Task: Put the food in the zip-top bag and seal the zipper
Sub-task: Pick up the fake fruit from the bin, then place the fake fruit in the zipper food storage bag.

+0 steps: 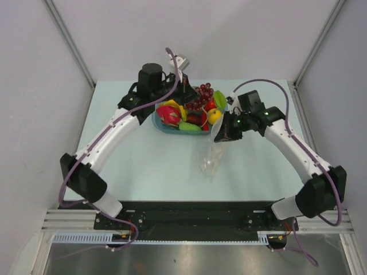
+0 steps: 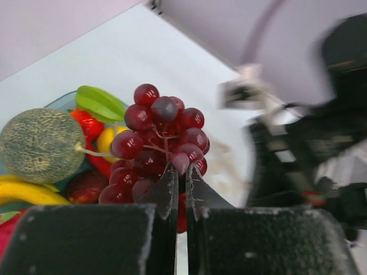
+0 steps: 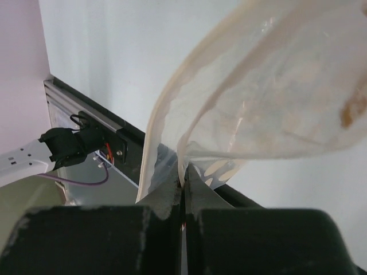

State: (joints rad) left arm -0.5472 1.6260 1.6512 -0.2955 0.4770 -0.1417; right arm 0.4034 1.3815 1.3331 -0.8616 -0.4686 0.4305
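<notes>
From my station I see pale grey walls (image 1: 34, 86) closing in a light blue-green table (image 1: 143, 166), with an aluminium rail (image 1: 74, 217) along its near edge where both arms are bolted. Purple cable (image 1: 74, 166) loops along each arm. At the far middle sits a blue bowl (image 1: 163, 127) heaped with toy fruit. A pink dragon fruit (image 1: 168, 114) and a yellow banana (image 2: 28, 192) crowd its near-left side.

The zip-top bag (image 1: 211, 157) hangs just in front of the bowl's right end, its lower end on the table. The right gripper (image 3: 183, 180) is clenched on its upper edge. The only print I make out on it is white round spots.

The grey-green bumpy ball (image 2: 37, 146) lies in the bowl beside the banana. The left gripper (image 2: 180, 183) is pinched tight on the bunch of grapes (image 2: 160, 137) at the bowl's far right. The right arm's black wrist is blurred close behind them.
</notes>
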